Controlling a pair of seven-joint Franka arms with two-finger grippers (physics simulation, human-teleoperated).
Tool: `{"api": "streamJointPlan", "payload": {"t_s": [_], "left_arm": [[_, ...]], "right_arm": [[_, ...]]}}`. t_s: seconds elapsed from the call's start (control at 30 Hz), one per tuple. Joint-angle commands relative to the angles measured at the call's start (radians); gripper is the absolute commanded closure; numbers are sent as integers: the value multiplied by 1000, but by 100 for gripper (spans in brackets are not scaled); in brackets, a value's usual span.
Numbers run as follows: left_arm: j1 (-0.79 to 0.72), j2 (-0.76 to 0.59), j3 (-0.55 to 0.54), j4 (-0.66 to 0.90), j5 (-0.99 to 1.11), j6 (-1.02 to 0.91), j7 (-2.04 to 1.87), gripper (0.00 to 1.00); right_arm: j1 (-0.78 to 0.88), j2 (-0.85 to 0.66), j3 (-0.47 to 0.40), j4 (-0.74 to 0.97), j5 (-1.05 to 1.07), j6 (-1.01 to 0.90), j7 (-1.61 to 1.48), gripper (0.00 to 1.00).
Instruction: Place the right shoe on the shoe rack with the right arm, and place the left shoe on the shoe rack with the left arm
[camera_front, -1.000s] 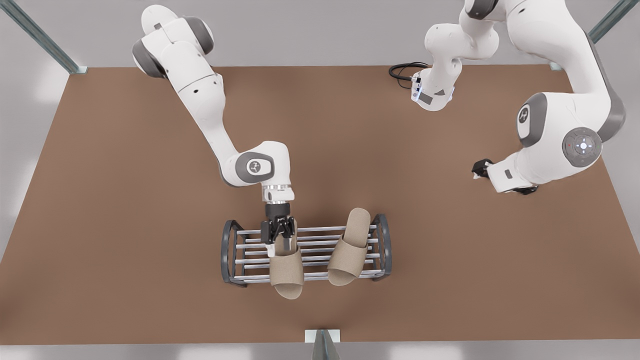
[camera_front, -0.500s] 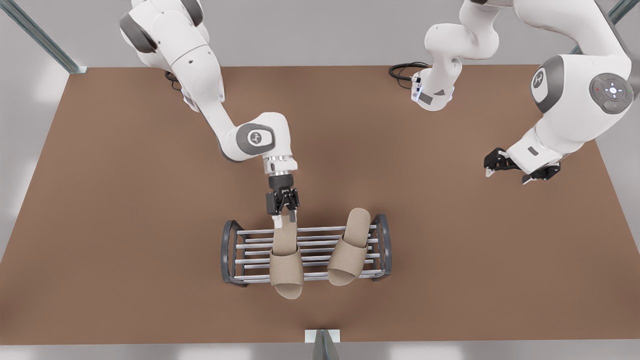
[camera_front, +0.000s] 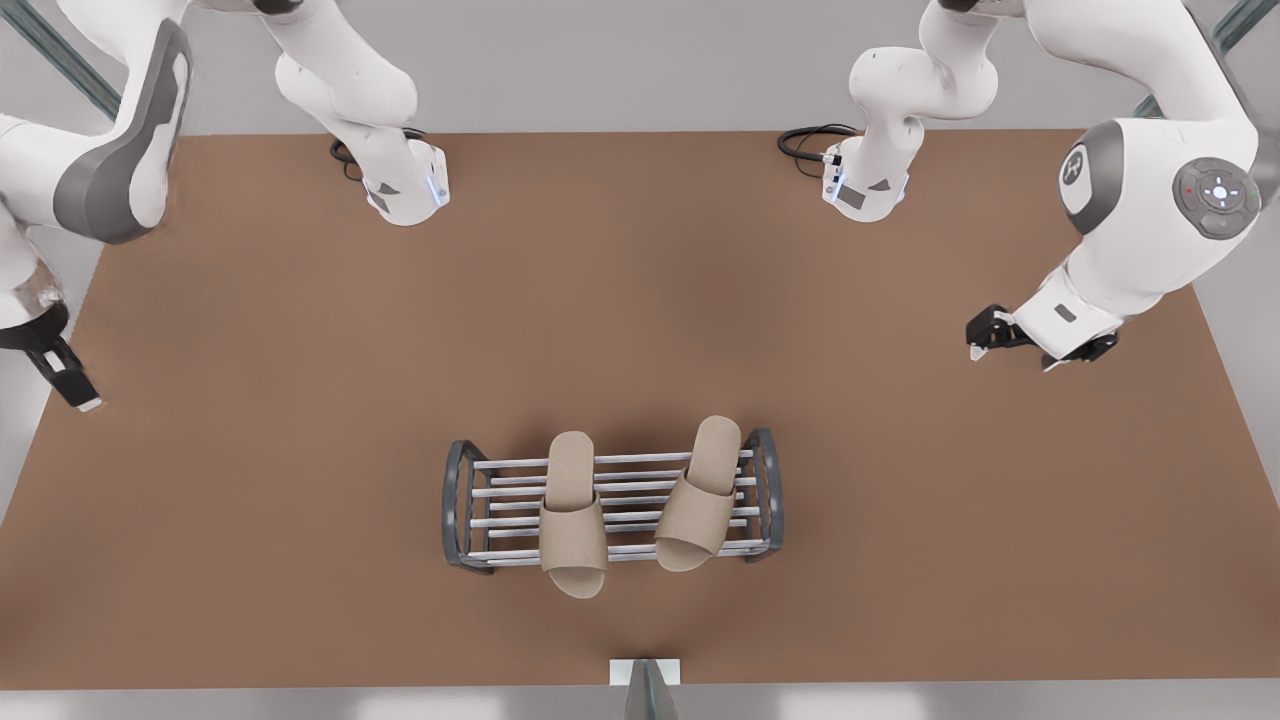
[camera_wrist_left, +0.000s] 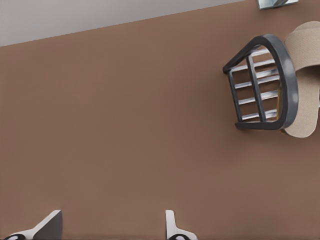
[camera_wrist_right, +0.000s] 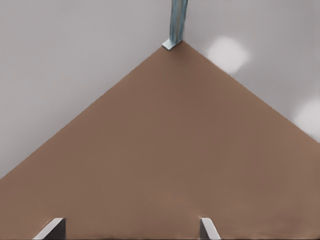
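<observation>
The shoe rack (camera_front: 459, 500) stands near the table's front edge, with dark arched ends and silver bars. Both beige slippers lie across its bars, toes toward the front edge. The left shoe (camera_front: 572, 515) is on the front view's left and the right shoe (camera_front: 700, 495) on its right. My left gripper (camera_front: 62, 378) hangs open by the table's edge at the front view's far left, holding nothing. The left wrist view has the rack (camera_wrist_left: 289, 85) and the left shoe (camera_wrist_left: 306, 47) far beyond its fingertips (camera_wrist_left: 172, 227). My right gripper (camera_front: 985, 335) waits open and unloaded at the front view's right.
Both arm bases (camera_front: 405, 190) stand at the back edge with a black cable (camera_front: 805, 140) beside each. Metal posts (camera_wrist_right: 177, 20) mark the table corners, and a small bracket (camera_front: 645, 672) sits at the front edge. Bare brown table surrounds the rack.
The left gripper let go of the left shoe, rose off the rack and swung away to the front view's far left. The right arm lifted and drew back slightly.
</observation>
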Motion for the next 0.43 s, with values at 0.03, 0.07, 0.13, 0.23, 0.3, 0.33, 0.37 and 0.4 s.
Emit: {"api": "streamJointPlan", "payload": {"t_s": [0.03,0.07,0.13,0.23,0.3,0.33,0.37,0.4], "left_arm": [[-1,19,0,6,1,-1,-65,0],[-1,19,0,6,1,-2,-67,0],[-1,27,0,6,1,-1,-65,0],[-1,29,0,6,2,-1,-65,0],[-1,35,0,6,2,1,-65,0],[-1,36,0,8,2,1,-65,0],[-1,39,0,11,2,1,-65,0],[-1,42,0,12,2,1,-65,0]], "right_arm": [[256,9,25,-8,144,-263,-564,0],[258,9,40,-6,143,-260,-566,0],[265,22,40,-5,146,-249,-564,0],[256,94,40,8,163,-115,-588,0],[253,203,39,158,167,-148,-583,0],[258,202,39,155,161,-149,-580,0],[255,202,39,152,154,-160,-581,0],[255,200,39,152,152,-160,-581,0]]}}
